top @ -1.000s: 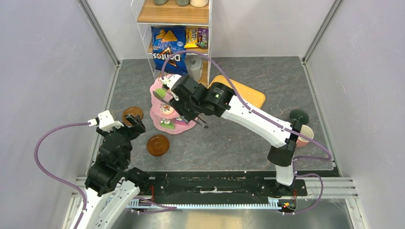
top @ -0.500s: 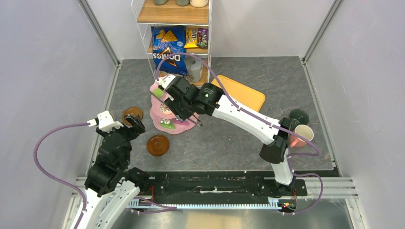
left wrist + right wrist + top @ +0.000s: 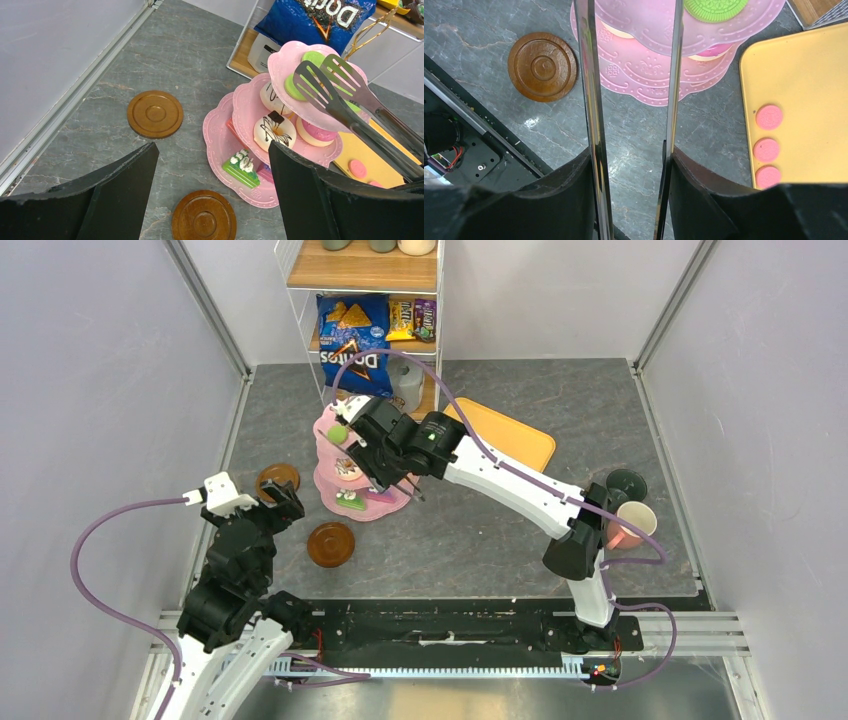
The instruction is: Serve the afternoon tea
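Observation:
The pink three-tier stand [image 3: 350, 502] stands left of centre and is also visible in the left wrist view [image 3: 215, 145] and the right wrist view [image 3: 649, 85]. Its tiers hold a green cake slice [image 3: 242, 167], a white donut [image 3: 272, 131] and green macarons [image 3: 295, 87]. My right gripper [image 3: 385, 452] is shut on the metal tongs [image 3: 325, 85], whose open tips hang over the top tier beside a green macaron [image 3: 716, 7]. My left gripper [image 3: 285, 502] is open and empty between two brown saucers [image 3: 277, 480] [image 3: 330, 544]. The pink mug [image 3: 632, 523] and dark-green mug [image 3: 627, 484] stand at far right.
A yellow tray [image 3: 520, 440] to the right of the stand holds three pink macarons [image 3: 766, 149]. A wire shelf with a blue Doritos bag [image 3: 352, 345] stands at the back. The right arm stretches across the table's middle. Walls close in on both sides.
My right gripper has carried the tongs a little left and back over the stand's top tier. The left arm has not moved.

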